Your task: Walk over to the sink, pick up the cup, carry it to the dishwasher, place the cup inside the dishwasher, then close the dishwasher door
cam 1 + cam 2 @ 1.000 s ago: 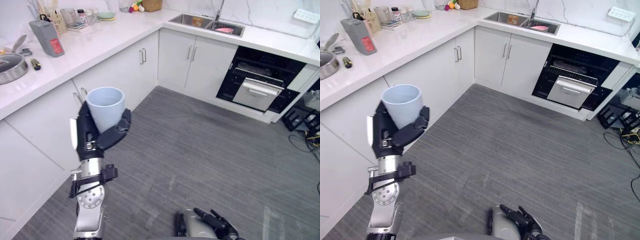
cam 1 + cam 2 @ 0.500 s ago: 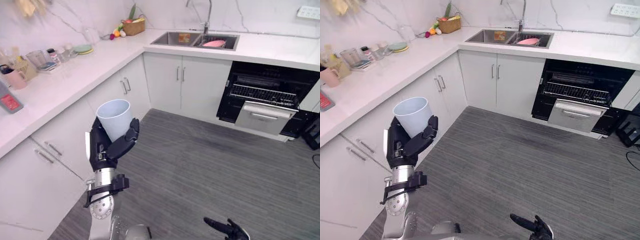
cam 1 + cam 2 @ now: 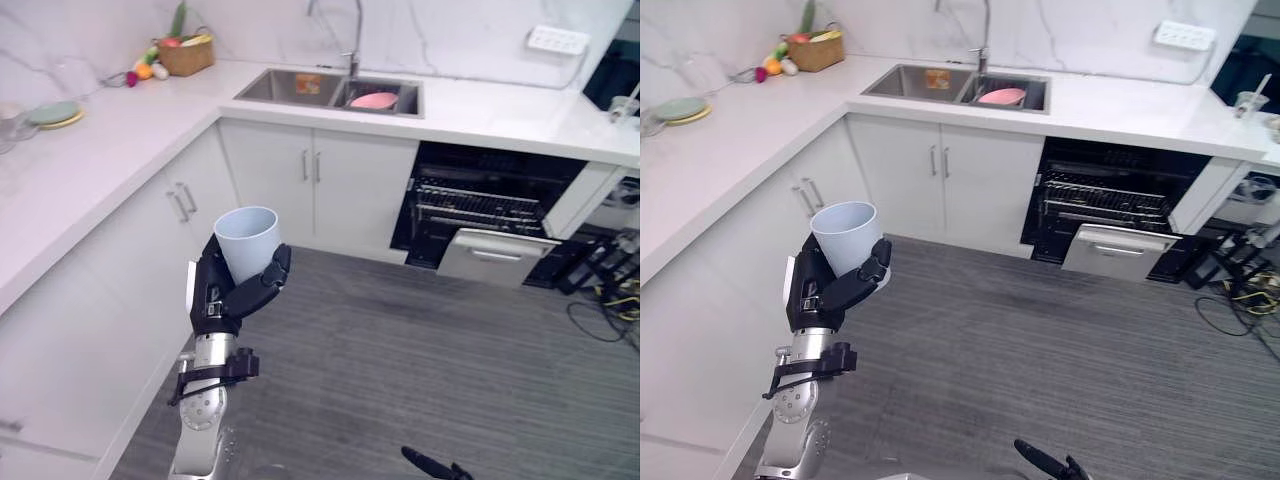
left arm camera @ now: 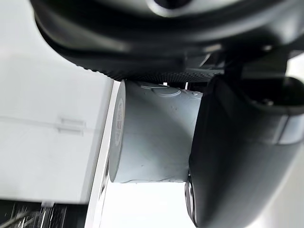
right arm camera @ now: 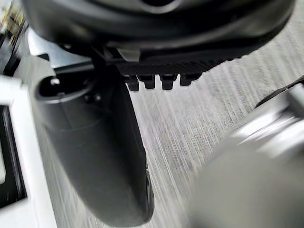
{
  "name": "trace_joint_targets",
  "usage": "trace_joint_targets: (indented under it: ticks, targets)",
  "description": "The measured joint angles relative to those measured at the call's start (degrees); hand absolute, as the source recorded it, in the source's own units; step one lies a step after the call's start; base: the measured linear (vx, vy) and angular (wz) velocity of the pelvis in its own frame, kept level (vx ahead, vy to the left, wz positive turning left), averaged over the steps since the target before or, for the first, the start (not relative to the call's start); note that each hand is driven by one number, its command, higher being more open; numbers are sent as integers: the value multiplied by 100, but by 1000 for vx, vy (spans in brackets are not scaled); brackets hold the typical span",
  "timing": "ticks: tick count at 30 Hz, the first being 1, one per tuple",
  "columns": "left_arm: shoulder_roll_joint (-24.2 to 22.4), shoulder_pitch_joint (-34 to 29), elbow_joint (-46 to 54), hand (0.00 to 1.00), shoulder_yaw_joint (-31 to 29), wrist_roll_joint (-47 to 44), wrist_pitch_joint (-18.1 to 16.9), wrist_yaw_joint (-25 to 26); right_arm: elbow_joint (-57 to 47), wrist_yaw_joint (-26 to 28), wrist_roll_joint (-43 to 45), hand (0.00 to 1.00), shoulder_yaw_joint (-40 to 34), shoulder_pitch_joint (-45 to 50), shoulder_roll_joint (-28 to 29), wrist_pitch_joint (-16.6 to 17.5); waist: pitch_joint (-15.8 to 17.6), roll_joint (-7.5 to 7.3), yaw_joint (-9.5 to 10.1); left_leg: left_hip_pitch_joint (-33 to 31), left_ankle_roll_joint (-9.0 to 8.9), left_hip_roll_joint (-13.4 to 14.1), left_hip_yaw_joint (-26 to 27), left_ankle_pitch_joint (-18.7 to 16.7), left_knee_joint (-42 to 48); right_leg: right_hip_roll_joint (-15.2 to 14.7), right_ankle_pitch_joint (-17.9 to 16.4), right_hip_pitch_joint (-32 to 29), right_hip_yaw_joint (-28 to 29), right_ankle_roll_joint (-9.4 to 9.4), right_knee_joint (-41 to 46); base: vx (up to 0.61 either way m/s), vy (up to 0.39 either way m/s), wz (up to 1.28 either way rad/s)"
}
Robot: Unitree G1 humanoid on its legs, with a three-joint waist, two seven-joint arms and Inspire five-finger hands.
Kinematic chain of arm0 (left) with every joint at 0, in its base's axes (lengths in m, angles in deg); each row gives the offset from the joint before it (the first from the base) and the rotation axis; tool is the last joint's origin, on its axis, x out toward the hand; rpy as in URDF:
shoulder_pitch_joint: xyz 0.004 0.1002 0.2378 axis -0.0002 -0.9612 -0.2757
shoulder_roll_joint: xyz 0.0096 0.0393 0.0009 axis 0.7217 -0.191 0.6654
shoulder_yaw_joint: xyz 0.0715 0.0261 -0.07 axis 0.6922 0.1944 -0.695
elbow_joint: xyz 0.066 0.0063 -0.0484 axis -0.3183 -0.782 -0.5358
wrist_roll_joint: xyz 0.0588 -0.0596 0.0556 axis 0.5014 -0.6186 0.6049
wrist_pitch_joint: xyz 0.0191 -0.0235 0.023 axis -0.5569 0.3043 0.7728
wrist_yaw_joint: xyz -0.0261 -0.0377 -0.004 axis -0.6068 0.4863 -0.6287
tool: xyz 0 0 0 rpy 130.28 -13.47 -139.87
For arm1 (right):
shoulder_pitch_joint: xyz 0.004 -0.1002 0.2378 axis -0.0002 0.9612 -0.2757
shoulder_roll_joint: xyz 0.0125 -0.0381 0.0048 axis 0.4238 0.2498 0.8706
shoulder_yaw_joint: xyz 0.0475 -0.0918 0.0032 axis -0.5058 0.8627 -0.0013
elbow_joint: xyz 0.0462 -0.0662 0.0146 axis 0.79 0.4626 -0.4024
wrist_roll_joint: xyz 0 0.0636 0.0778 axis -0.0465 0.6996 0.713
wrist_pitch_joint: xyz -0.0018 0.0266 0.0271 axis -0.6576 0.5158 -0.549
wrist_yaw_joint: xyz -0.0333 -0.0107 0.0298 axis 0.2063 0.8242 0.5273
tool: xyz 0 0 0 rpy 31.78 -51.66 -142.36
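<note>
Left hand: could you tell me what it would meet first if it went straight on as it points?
Likely the wall behind the sink; the left hand, holding the cup, points toward it over the floor, though depth is unclear.

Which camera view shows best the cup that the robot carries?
The left eye view: the cup shows upright, open rim up, in the left hand. The right eye view shows the same. The left wrist view shows its side, partly hidden by that hand.
</note>
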Motion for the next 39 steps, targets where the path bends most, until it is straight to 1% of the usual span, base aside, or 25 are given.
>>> trace_joint_targets:
  ticks: [2,4,6,7,8,9,14,15,16,17,18,19,21,23,24,26,28,29,30,31,32,33,35,38,39]
  targets:
    - [117,206,0,0,97,6,90,63,-96,24,45,100,-80,-16,89,63,28,70,-248,447,-34,253,19,-9,-366,122,-502,-645,-503,-34,-909,438,-5,-1]
    - [154,393,6,0,202,6,130,27,-223,1,42,100,-43,1,117,62,32,76,-324,677,-41,460,27,-13,-457,198,-422,-880,-780,-77,-2306,554,-75,2]
    - [120,435,129,0,299,4,137,-23,-389,-66,57,100,69,125,127,51,28,74,-328,933,-238,565,85,-126,-434,280,316,-885,-781,-143,-3868,540,-120,-4]
    - [105,422,278,0,323,-6,139,-29,-486,-88,57,100,162,279,128,52,-16,5,-329,1126,-577,547,148,-334,-363,225,1476,-871,-749,-453,-4515,553,-105,-18]
    - [-50,428,257,0,316,-10,134,-34,-467,-50,64,100,168,314,12,15,-50,285,-292,1305,-757,763,194,-575,-215,416,1777,-866,-790,-621,-4269,525,-83,-21]
    - [-157,419,252,0,322,-16,155,-24,-468,-59,56,100,208,320,-80,9,-87,398,-297,1269,-761,846,194,-567,-96,478,1694,-861,-788,-691,-4236,463,-60,-26]
    - [-364,525,250,0,481,-17,67,-160,-695,-279,217,100,340,300,-71,-21,-87,401,-328,1217,-620,969,139,-60,657,574,789,-665,-777,-647,-3747,318,-116,-6]
    - [-389,448,252,0,513,-19,20,-183,-906,-331,222,100,357,379,-71,-50,-17,466,-294,855,-580,1192,82,308,2004,733,564,-289,-745,-644,-3865,231,-149,-23]
    - [-441,388,256,0,531,-17,-9,-198,-1016,-357,220,100,364,425,-93,-83,15,545,-259,397,-409,1382,-56,945,2989,872,537,-23,-728,-599,-4136,251,-140,-53]
    - [-600,176,289,0,515,-19,-122,-203,-1181,-393,214,100,454,498,-205,-143,-53,765,-128,-278,-141,1774,-143,2465,4082,1027,345,250,-692,-622,-4085,210,-55,-51]
    - [-614,124,342,0,502,-34,-184,-202,-1283,-424,210,100,534,542,-213,-147,-41,624,-96,-637,-190,1794,-178,2587,4650,991,191,370,-573,-484,-4104,288,26,-66]
    - [-722,65,299,0,502,-61,-250,-248,-1340,-481,208,100,539,485,-233,-153,35,728,-8,-1247,-260,1931,-376,1849,5401,1115,170,538,-534,-855,-4103,306,57,-37]
    - [-671,-60,201,0,497,-189,-253,-302,-1316,-516,213,100,562,379,-269,-153,24,694,35,-1818,-221,1804,-408,1001,5293,1136,90,776,-356,-951,-4212,272,21,-54]
    - [-502,-134,21,0,506,-393,-254,-425,-1126,-535,214,100,674,131,-285,-60,13,607,208,-2070,-270,1452,-363,275,3457,1067,154,1056,129,-914,-4557,376,17,-95]
    - [-459,-138,-7,0,509,-407,-253,-427,-1054,-536,214,100,708,52,-285,-42,4,573,208,-2047,-318,1335,-385,229,2820,1028,190,1104,231,-842,-4626,454,106,-82]
    - [-421,-143,-22,0,584,-392,-252,-370,-796,-661,215,100,712,-284,-319,95,-19,503,212,-1953,-506,773,-1115,450,309,878,189,1194,714,-711,-4879,469,172,-86]
    - [-433,-142,-43,0,690,-389,-250,-252,-617,-758,215,100,709,-501,-371,215,-2,460,219,-1955,-622,523,-1647,859,-535,757,109,1222,1042,-560,-4953,446,236,-100]
    - [-432,-117,-215,0,834,-377,-258,-154,-619,-1000,237,100,703,-543,-406,354,-12,469,225,-1938,-688,416,-1799,1281,-677,663,-44,1334,1367,-345,-4956,456,285,-110]
    - [-431,-119,-290,0,872,-375,-256,-147,-652,-1114,283,100,700,-539,-406,425,-22,473,224,-1882,-675,400,-1740,1537,-629,625,-121,1399,1493,-278,-4948,491,350,-118]
    - [-375,-87,-435,0,964,-372,-247,-131,-677,-1327,376,100,642,-535,-328,526,-77,374,193,-1775,-663,291,-1476,1703,-376,453,-345,1484,1710,-123,-4817,397,319,-75]
    - [-295,-77,-457,0,988,-373,-203,-128,-761,-1419,433,100,605,-531,-263,536,-83,267,135,-1760,-586,193,-1379,1610,-259,333,-392,1480,1747,-55,-4729,530,442,-63]
    - [-149,-71,-457,0,1091,-385,-166,-132,-1052,-1614,447,100,395,-444,-110,644,-103,191,-42,-1771,-408,65,-1252,1197,153,198,-403,1527,1722,-16,-4547,387,342,-33]
    - [-33,-21,-453,0,1257,-383,-163,-133,-1427,-1936,453,100,242,-287,15,797,-121,155,-48,-1577,-254,-18,-991,899,344,58,-371,1509,1662,39,-4162,341,315,-58]
    - [-6,-24,-441,0,1296,-304,-163,78,-2153,-2342,321,100,281,-205,208,926,-109,142,-32,-779,-81,-31,-378,692,-88,-226,-203,906,891,154,-2582,164,221,-103]
    - [4,-23,-437,0,1292,-172,-160,207,-2408,-2426,132,100,362,-201,212,919,-124,163,-40,-469,-31,-24,-114,661,-289,-503,-214,755,225,84,-2192,97,234,-122]
